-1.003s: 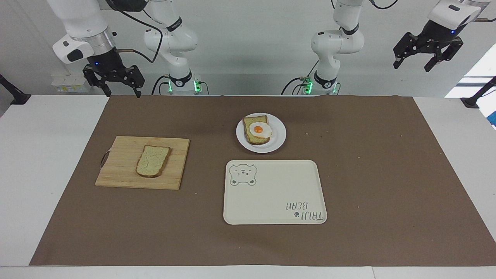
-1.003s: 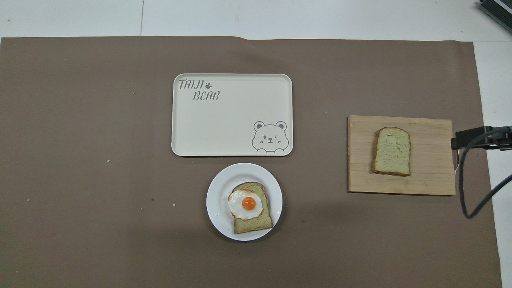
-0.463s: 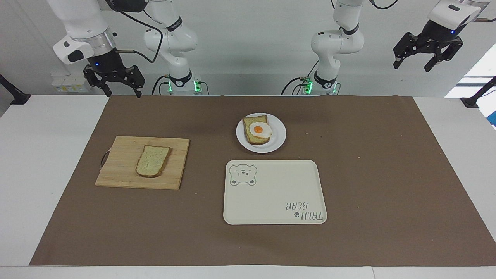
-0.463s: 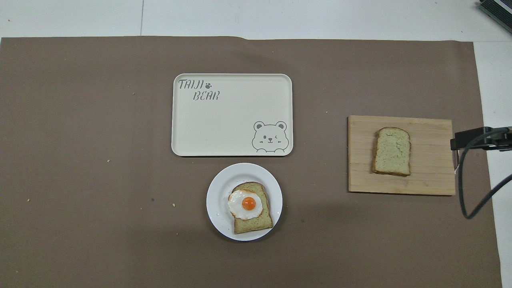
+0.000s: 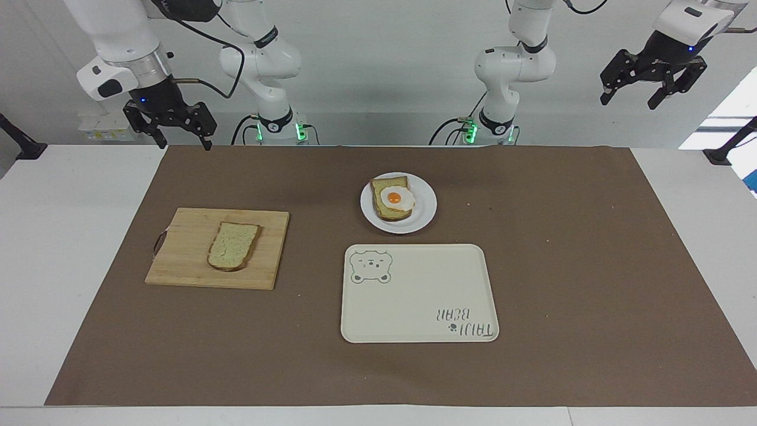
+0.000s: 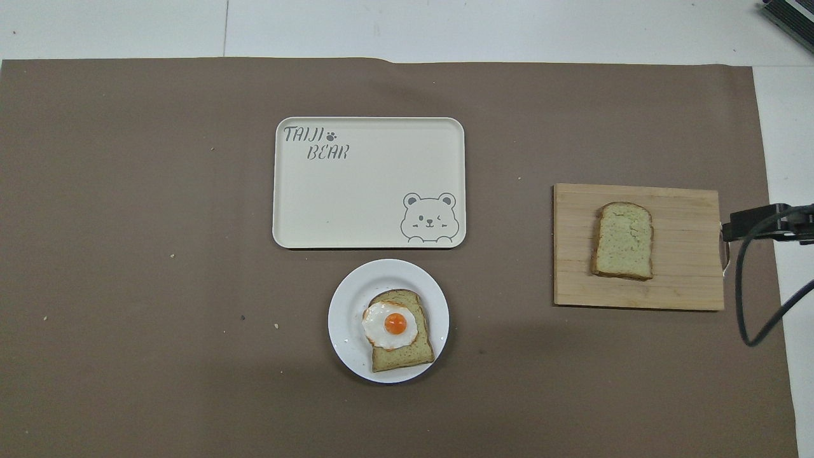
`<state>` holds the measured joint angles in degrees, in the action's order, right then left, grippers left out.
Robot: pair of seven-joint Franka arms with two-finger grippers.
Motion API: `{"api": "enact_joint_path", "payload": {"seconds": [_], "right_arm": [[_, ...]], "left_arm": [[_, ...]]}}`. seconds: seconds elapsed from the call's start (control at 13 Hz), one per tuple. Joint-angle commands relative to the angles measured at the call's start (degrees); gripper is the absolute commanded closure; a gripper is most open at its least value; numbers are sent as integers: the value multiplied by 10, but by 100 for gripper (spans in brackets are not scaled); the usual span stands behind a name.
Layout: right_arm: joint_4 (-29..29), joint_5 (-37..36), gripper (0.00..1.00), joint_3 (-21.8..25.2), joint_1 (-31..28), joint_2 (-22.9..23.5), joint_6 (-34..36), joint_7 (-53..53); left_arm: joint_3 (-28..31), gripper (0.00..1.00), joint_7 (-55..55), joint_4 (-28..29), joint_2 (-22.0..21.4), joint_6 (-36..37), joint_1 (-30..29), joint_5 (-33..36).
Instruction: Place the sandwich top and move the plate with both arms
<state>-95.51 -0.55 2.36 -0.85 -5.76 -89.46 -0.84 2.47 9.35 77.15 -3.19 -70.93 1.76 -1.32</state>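
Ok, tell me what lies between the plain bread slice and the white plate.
Only the cutting board under the sandwich top, then bare brown mat up to the plate. The overhead view shows it best.

Bright, even overhead light; soft faint shadows; sharp focus.

So there's a brown mat (image 6: 159, 210) covering most of the counter (image 6: 509, 28). The sandwich top (image 6: 624, 240) lies flat on a wooden cutting board (image 6: 683, 280) toward the right arm's end. The plate (image 6: 353, 308) holds a bread slice (image 6: 407, 359) with a fried egg (image 6: 390, 325) on it, just beside the bear tray (image 6: 362, 197), nearer to the robots.
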Motion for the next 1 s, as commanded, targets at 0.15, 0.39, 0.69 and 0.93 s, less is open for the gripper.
{"api": "enact_joint_path", "payload": {"seconds": [0.15,0.39,0.69,0.93], "right_arm": [[-56,6,0,-3,-22,-19,-15,18],[-112,9,0,-3,-36,-11,-101,55],[-147,18,0,-3,-43,27,-175,58],[-156,19,0,-3,-57,83,-233,78]], "left_arm": [[-3,0,-2,0,-6,8,-4,4],[-2,0,-2,0,-6,9,-4,4],[-3,0,-2,0,-6,8,-4,4],[-3,0,-2,0,-6,9,-4,4]]}}
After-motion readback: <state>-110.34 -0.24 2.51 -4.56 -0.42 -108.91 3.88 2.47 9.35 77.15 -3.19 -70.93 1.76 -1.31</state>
